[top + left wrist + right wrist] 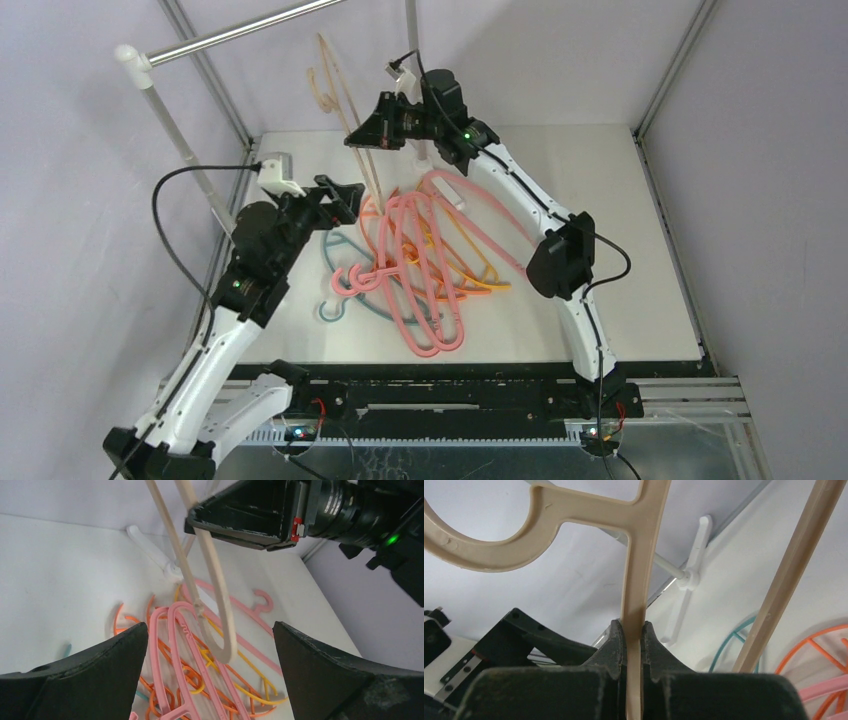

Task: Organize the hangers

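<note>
Right fingers point(615, 647) pinch the beige hanger point(633, 570) by one long side bar, left fingers point(95, 675) gape empty; so thin a grip could let it swivel and miss the rail point(240, 32).

Lighting's pretty flat and soft, coming from overhead, so the white table point(620, 250) reads bright and the pile of hangers point(420, 260) only throws faint, fuzzy shadows. A thin glare streak runs along the metal rail point(240, 33). Overhead view is reasonably sharp. In the left wrist view the left gripper point(210, 626) is dark and soft-edged, and a green LED point(391, 539) blooms a bit. Right wrist view: the beige hanger point(634, 580) is crisp, the background mushy, the right gripper point(633, 635) nearly black with little detail.
</note>
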Robot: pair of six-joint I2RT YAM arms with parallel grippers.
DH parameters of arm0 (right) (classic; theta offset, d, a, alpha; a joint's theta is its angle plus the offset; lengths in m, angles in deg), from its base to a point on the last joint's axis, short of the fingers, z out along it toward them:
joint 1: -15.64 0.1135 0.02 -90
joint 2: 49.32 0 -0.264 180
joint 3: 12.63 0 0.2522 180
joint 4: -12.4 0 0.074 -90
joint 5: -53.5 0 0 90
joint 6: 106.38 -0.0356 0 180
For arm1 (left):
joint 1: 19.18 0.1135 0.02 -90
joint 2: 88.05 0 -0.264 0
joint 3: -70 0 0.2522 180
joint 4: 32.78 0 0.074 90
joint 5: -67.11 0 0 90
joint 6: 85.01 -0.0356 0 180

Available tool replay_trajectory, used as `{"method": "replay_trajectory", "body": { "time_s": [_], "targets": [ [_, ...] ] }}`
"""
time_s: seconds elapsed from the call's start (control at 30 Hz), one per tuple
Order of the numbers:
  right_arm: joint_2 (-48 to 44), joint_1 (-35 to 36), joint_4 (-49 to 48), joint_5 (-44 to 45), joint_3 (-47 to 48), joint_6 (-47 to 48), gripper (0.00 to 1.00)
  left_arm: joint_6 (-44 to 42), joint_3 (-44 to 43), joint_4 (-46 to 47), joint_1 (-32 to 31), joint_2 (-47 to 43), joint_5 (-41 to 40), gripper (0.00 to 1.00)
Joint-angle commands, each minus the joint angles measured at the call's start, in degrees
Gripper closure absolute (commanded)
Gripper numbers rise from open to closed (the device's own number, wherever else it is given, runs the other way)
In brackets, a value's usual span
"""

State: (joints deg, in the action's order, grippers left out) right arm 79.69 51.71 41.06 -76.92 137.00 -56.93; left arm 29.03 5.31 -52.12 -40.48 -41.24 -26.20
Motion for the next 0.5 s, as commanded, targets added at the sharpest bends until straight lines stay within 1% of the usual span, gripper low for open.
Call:
{"method": "replay_trajectory", "body": {
  "time_s": [0.0,0.17,0.4,0.47],
  "targets": [
    [-1.92,1.55,1.65,5.87,0.62,6.14,1.00,0.67,-2.77,1.20,-2.73,2.65,-1.15,0.00],
    [-1.95,1.87,1.77,5.87,0.86,5.73,1.00,0.58,-2.85,0.59,-4.22,4.32,-2.97,0.00],
    [-3.59,3.30,3.89,6.32,0.67,5.34,1.00,0.71,-2.94,1.16,-6.09,9.48,-7.05,0.00],
    [-4.48,3.83,4.08,6.43,0.27,5.36,1.00,0.71,-2.92,1.50,-8.55,11.45,-8.84,0.00]
  ]
}}
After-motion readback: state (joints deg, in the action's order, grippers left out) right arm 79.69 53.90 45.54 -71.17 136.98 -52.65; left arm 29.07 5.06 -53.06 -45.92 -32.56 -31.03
